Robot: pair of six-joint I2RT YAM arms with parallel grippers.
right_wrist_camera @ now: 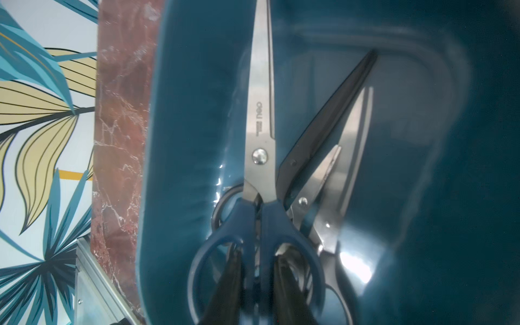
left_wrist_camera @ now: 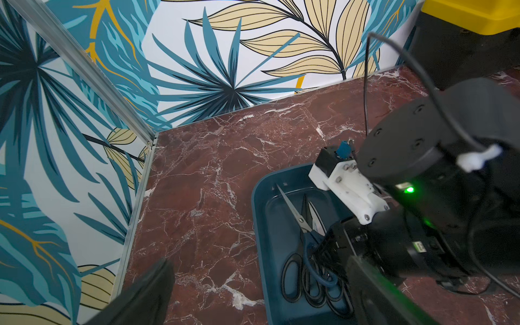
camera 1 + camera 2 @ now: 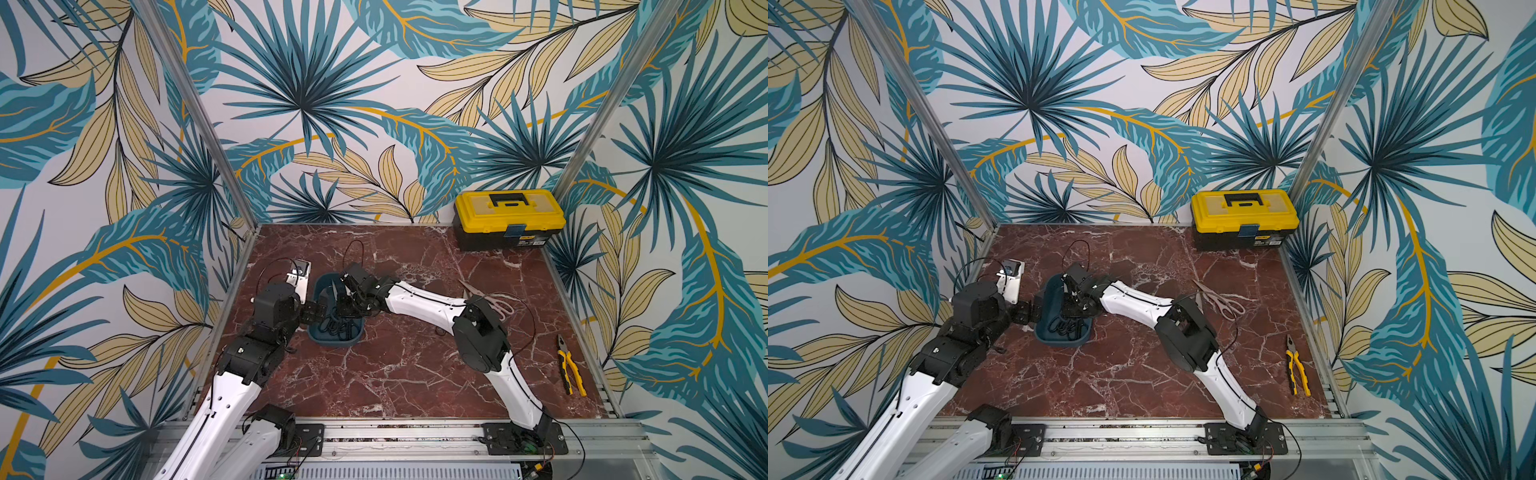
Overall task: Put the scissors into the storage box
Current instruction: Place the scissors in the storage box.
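Note:
The dark teal storage box (image 3: 322,286) (image 3: 1050,291) sits left of the table's centre. Several scissors lie in it: a blue-handled pair (image 1: 260,126) (image 2: 292,208) on top, and black-handled pairs (image 2: 291,275) (image 1: 329,112) beside and under it. My right gripper (image 1: 259,253) (image 3: 347,307) reaches down into the box. Its fingers pass through the blue handle loops, shut against the shanks between them. A pale pink pair (image 3: 490,301) (image 3: 1221,301) lies on the table, partly behind my right arm. My left gripper (image 2: 261,287) (image 3: 313,313) stands open astride the box's left rim (image 2: 261,225), holding nothing.
A yellow-lidded black toolbox (image 3: 509,218) (image 3: 1244,218) stands in the back right corner. Yellow-handled pliers (image 3: 571,370) (image 3: 1298,370) lie near the table's right edge. Patterned walls close in three sides, and a metal rail runs along the front.

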